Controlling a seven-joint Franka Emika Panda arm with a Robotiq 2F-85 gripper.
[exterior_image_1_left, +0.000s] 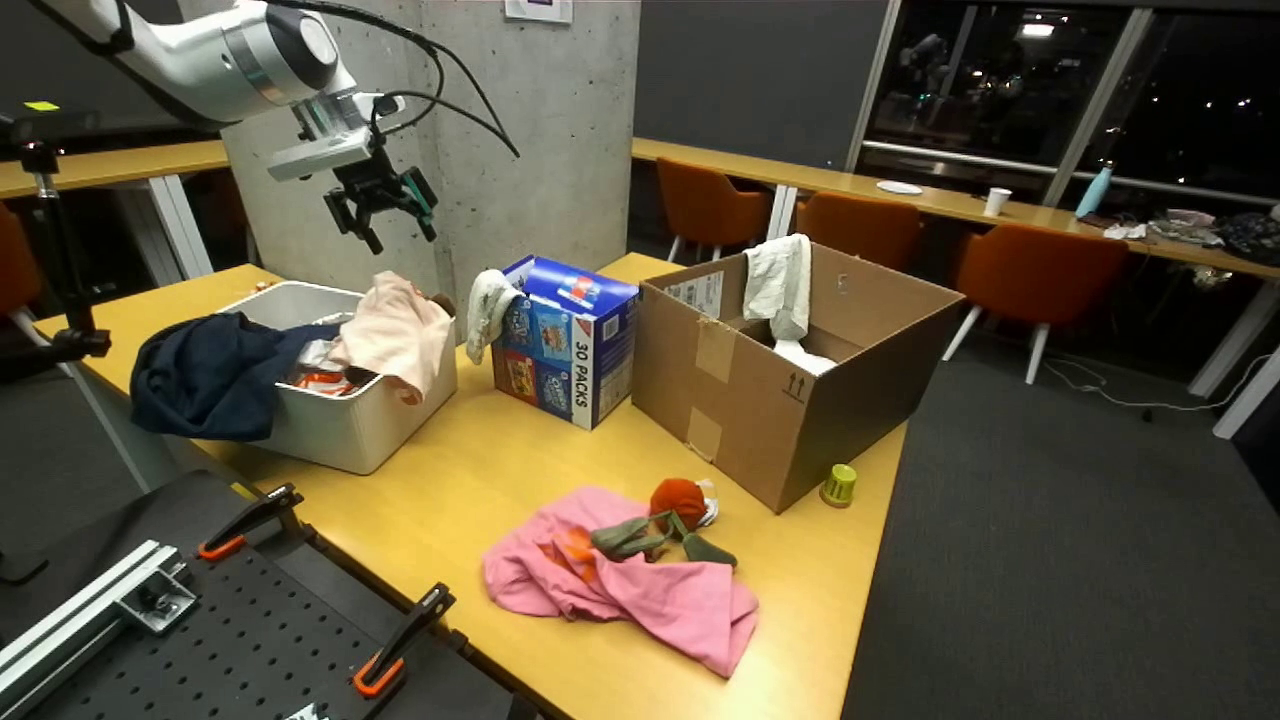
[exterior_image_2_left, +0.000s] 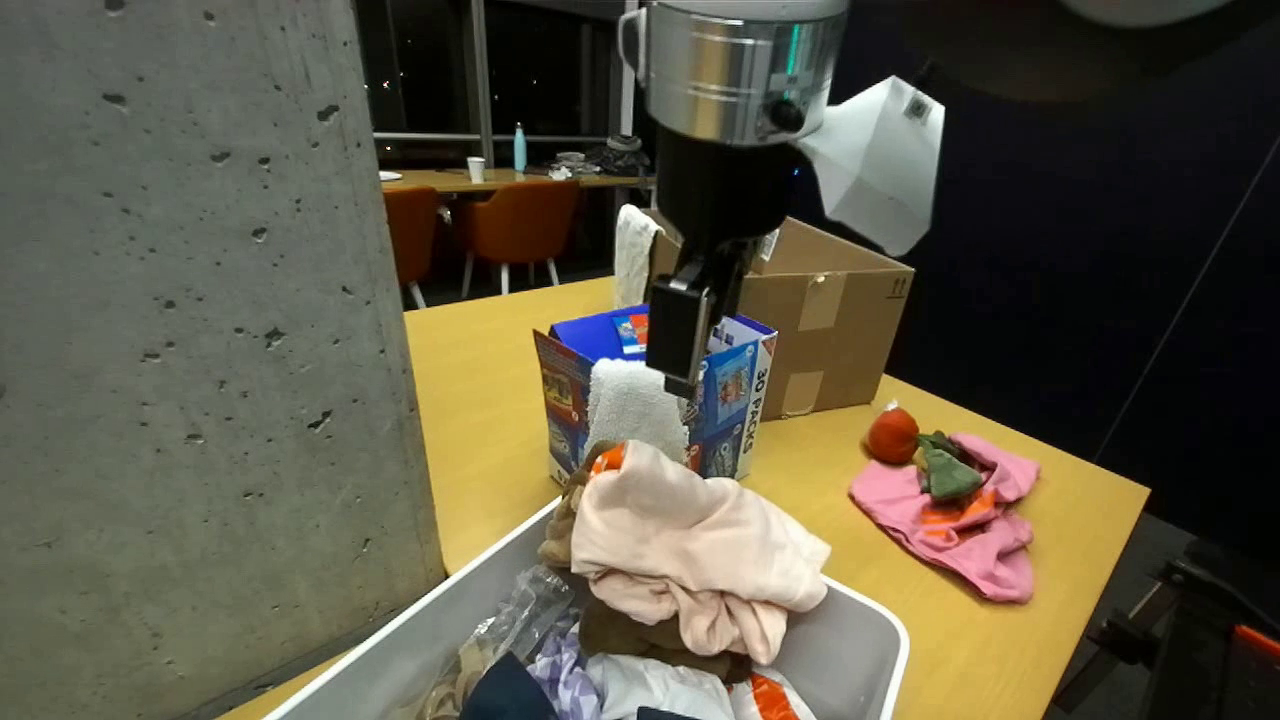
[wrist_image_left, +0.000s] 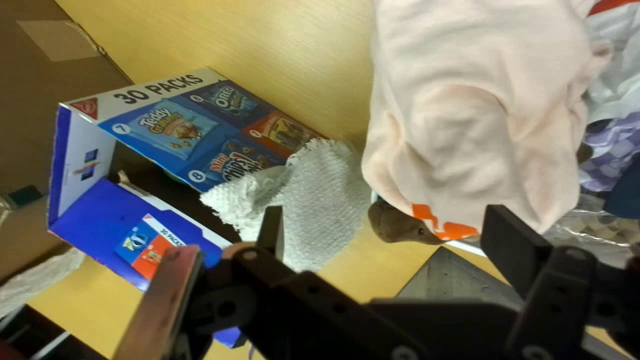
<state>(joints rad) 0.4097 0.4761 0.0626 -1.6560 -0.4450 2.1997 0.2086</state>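
My gripper is open and empty, in the air above the table. It also shows side-on in an exterior view and in the wrist view. Below it a peach cloth with an orange print lies draped over the edge of a white bin. A brown item peeks out from under this cloth. A white towel hangs over the side of a blue snack box, whose top is partly open. The towel also shows in both exterior views.
A large open cardboard box stands beside the snack box, with a white cloth over its rim. A pink cloth, an orange round item and a green cup-like item lie nearer. A concrete pillar stands close to the bin.
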